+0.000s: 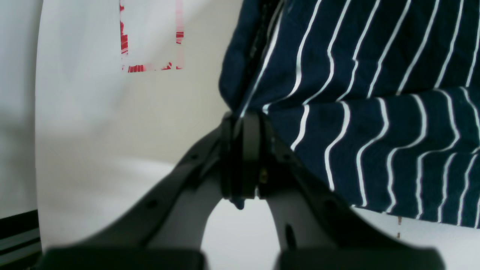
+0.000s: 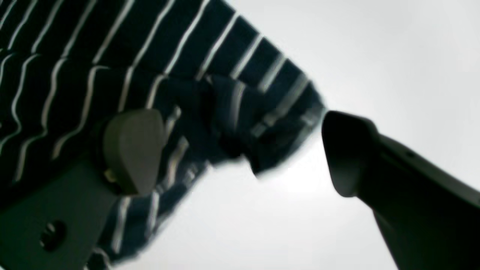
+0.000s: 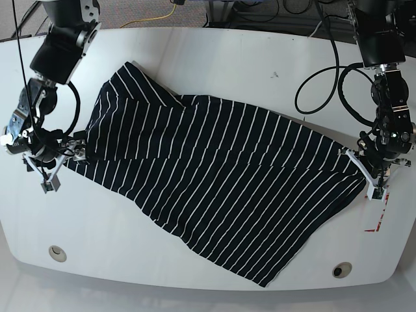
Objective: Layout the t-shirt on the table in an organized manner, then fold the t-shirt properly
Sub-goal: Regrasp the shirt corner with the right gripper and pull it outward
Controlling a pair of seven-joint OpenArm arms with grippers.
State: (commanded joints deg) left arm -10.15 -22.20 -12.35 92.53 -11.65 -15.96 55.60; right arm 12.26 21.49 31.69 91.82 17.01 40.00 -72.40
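The laying-out step looks to be in hand, not the folding: the shirt point(image 3: 214, 188) lies spread but skewed across the worktop point(image 3: 260, 65), running from the upper left of the base view down to a corner near the lower middle edge, with a flap doubled over along its upper left part. In the base view, the left end effector point(image 3: 372, 170) sits at the shirt's right edge, just above the red marking point(image 3: 376, 227), and the right end effector point(image 3: 52, 170) sits at the shirt's left edge. In the left wrist view the left end effector point(image 1: 243, 150) has its fingers pressed together on a pinch of cloth at the shirt's point(image 1: 375, 112) edge, a small tip of fabric showing below them, with the red marking point(image 1: 152, 45) in the upper left of that frame. In the right wrist view the right end effector point(image 2: 240, 150) stands wide apart, one fingertip point(image 2: 133, 150) lying over striped cloth and the other over bare worktop; a bunched corner of the shirt point(image 2: 240, 123) sits between them, not gripped. The view is blurred, so contact there is uncertain. The next move likely calls for the right one to close on that corner, then both to pull outward and square the shirt.
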